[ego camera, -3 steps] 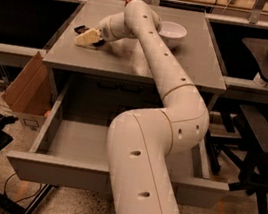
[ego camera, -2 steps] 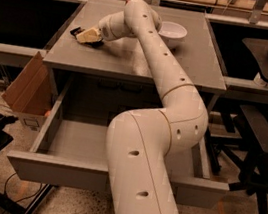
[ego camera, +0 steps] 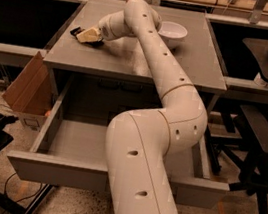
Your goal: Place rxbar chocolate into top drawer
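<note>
Item 1, gripper [ego camera: 88, 36]: I saw it low over the tabletop [ego camera: 131, 60], close to the left edge and nearer the far left corner than the near one. Whether it was clenched or released, I could not tell.

Item 2, chocolate bar [ego camera: 77, 31]: a dark end showed at the gripper's tip, on the side towards the left edge. I could not tell whether it lay on the surface or was lifted off it.

Item 3, bowl [ego camera: 173, 32]: white, upright, near the far edge, right of centre, well apart from the gripper.

Item 4, arm [ego camera: 170, 99]: it crossed the tabletop from the near edge diagonally to the far left, its thick lower part standing over the right of the drawer.

Item 5, top drawer [ego camera: 75, 143]: pulled fully out below the near edge; the left of its grey floor lay bare.

Item 6, open room: the near left corner and the strip along the right edge of the tabletop were bare.

Item 7, surroundings: a cardboard box [ego camera: 26, 87] leaned beyond the left edge; a chair [ego camera: 259, 131] stood beyond the right.

Item 8, change: against the frame before, the gripper and bar sat in almost the same spot; bowl and drawer had not moved.
</note>
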`<action>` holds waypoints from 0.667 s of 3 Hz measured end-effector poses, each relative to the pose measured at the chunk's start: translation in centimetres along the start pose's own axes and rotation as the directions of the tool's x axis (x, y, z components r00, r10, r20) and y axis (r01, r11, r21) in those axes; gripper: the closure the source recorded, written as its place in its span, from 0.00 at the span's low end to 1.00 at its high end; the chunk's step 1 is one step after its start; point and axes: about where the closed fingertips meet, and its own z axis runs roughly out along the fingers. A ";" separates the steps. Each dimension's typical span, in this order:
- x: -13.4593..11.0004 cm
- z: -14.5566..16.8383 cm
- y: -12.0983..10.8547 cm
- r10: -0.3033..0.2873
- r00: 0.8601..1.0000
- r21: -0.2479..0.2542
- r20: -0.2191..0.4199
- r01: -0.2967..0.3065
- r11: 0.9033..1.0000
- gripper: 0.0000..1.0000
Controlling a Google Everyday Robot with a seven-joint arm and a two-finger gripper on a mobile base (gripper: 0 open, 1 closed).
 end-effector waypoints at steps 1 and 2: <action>0.0 0.0 0.0 0.000 1.000 0.000 0.000 0.000 1.000 1.00; 0.0 0.0 0.0 0.000 1.000 0.000 0.000 0.000 1.000 1.00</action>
